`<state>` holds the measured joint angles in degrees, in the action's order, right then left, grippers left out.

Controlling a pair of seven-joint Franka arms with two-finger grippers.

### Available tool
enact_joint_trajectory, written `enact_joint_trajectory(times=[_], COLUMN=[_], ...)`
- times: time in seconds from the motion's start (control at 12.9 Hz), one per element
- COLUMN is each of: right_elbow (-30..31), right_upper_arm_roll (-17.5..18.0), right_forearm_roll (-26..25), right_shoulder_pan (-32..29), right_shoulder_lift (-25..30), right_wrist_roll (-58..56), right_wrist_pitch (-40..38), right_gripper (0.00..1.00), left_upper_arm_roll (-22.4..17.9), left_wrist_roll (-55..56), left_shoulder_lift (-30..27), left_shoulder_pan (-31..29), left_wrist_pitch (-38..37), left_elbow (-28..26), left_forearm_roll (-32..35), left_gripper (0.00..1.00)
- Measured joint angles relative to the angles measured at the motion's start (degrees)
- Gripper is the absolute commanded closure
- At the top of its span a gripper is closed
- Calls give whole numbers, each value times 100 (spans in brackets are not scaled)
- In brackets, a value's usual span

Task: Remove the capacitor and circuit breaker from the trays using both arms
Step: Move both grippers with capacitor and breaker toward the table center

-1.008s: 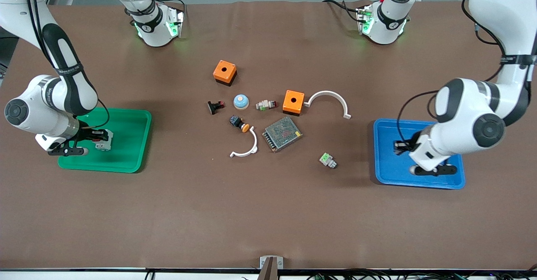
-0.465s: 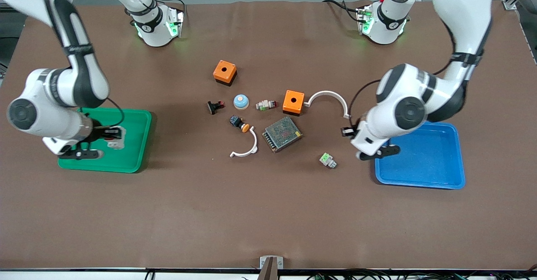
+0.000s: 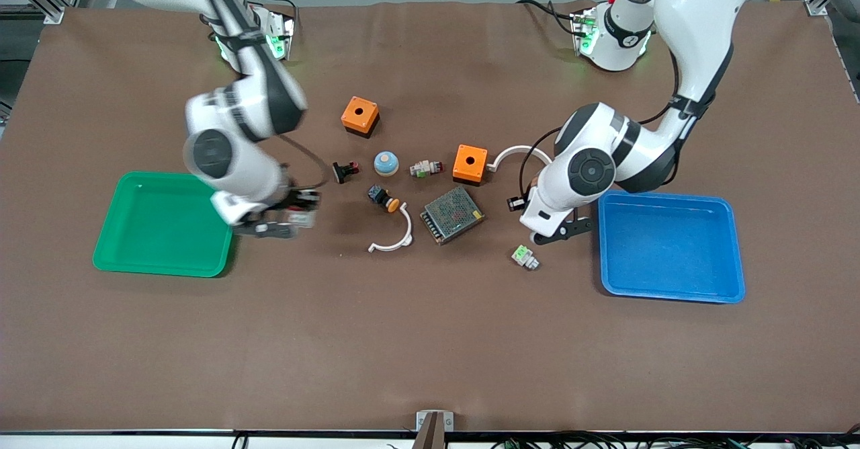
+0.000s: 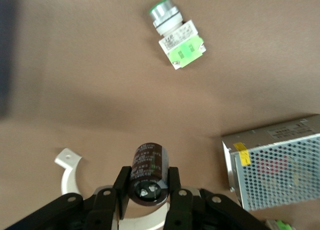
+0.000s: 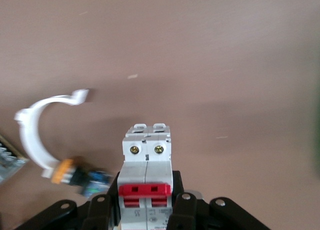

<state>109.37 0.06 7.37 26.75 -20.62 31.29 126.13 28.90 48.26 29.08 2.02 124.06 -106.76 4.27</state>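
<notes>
My left gripper (image 3: 516, 202) is shut on the capacitor (image 4: 148, 172), a stubby black cylinder with a pale end. It hangs over the table between the mesh-covered box (image 3: 452, 214) and the blue tray (image 3: 672, 295). In the left wrist view, both fingers (image 4: 121, 182) press on the capacitor's sides. My right gripper (image 3: 299, 208) is shut on the breaker (image 5: 146, 162), a white-grey block with red levers. It hovers over bare table between the green tray (image 3: 107, 255) and the black push button (image 3: 383, 197). The breaker (image 3: 300, 218) shows blurred in the front view.
Around the table's middle lie two orange boxes (image 3: 359, 115) (image 3: 469, 162), two white arcs (image 3: 527, 156) (image 3: 396, 237), a blue dome button (image 3: 386, 162), a black-and-red switch part (image 3: 345, 171) and green-and-white connectors (image 3: 525, 257) (image 3: 426, 167). Both trays hold nothing.
Both arms swung from over their trays toward the table's middle, the left with the capacitor, the right with the breaker. Neither grip changed.
</notes>
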Motion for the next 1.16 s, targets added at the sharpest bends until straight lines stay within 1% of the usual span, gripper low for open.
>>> enact_joint_trajectory(times=[0.16,0.31,0.39,0.47,0.54,0.62,0.7,0.78,0.85,0.93,1.09,1.16], right_elbow=[-276,-533,-623,-682,-712,-723,-732,-743,-749,-755,-815,-884], right_upper_arm_roll=[-8,-35,-66,-88,-99,-102,-102,-102,-102,-102,-104,-109], right_forearm_roll=[30,38,39,39,39,39,39,39,39,39,39,39], right_shoulder_pan=[337,374,373,372,372,372,372,372,373,372,372,373], right_shoulder_lift=[-585,-1055,-1195,-1281,-1330,-1355,-1374,-1391,-1402,-1405,-1393,-1329], right_wrist_roll=[412,487,489,489,489,489,489,489,493,502,514,517], right_wrist_pitch=[408,604,620,620,619,618,616,612,607,590,460,187], right_gripper=[80,80,80,79,79,73,47,9,0,0,0,0], left_upper_arm_roll=[-15,-31,-39,-45,-48,-48,-50,-56,-71,-93,-124,-127], left_wrist_roll=[35,46,46,46,46,46,46,46,46,46,46,46], left_shoulder_lift=[78,207,285,347,386,414,440,467,498,524,551,550], left_shoulder_pan=[-10,-14,-16,-18,-18,-18,-18,-18,-18,-20,-25,-33], left_wrist_pitch=[349,467,535,590,617,623,624,624,625,628,651,654], left_elbow=[-330,-472,-483,-483,-482,-482,-482,-481,-481,-478,-427,-364], left_forearm_roll=[0,0,3,7,9,10,10,11,12,13,34,104], left_gripper=[99,97,90,80,74,71,67,47,20,0,0,0])
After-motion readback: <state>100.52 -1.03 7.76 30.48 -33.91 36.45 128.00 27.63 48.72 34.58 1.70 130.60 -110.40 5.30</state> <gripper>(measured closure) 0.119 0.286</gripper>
